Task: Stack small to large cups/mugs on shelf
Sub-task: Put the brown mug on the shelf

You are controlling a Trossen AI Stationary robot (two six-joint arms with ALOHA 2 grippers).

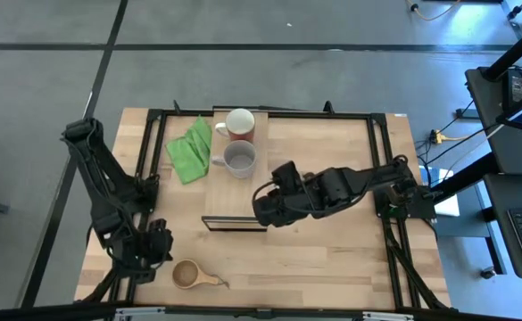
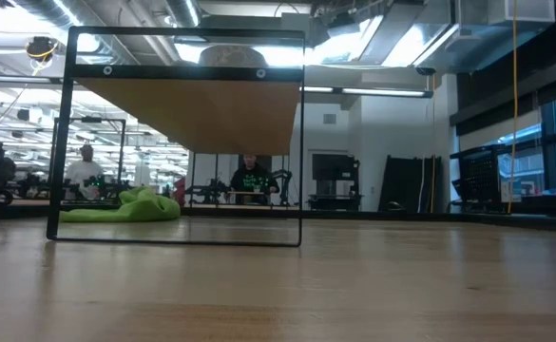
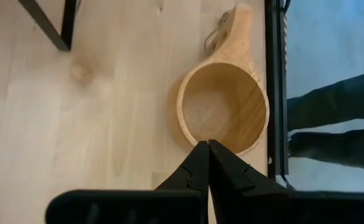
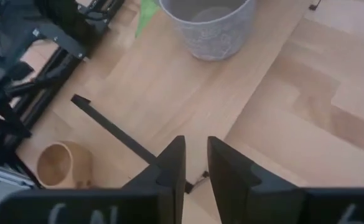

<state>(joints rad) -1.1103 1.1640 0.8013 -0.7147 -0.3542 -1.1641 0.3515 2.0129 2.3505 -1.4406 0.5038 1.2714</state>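
The red mug [image 1: 240, 123] and the grey mug [image 1: 239, 159] stand upright on the far half of the light-wood shelf [image 1: 234, 201]. The grey mug also shows in the right wrist view [image 4: 210, 25]. The small wooden cup [image 1: 187, 274] stands on the table near its front edge, mouth up, with its stub handle toward the right. My left gripper [image 1: 158, 242] is shut and hovers just to the far left of the cup [image 3: 222, 106]. My right gripper [image 1: 262, 209] is over the shelf's near end, its fingers [image 4: 194, 146] a narrow gap apart and empty.
A crumpled green cloth [image 1: 190, 149] lies on the table left of the shelf. A black frame [image 1: 153, 134] runs around the table top. In the low view the shelf [image 2: 192, 114] stands raised on thin black legs, with bare table in front of it.
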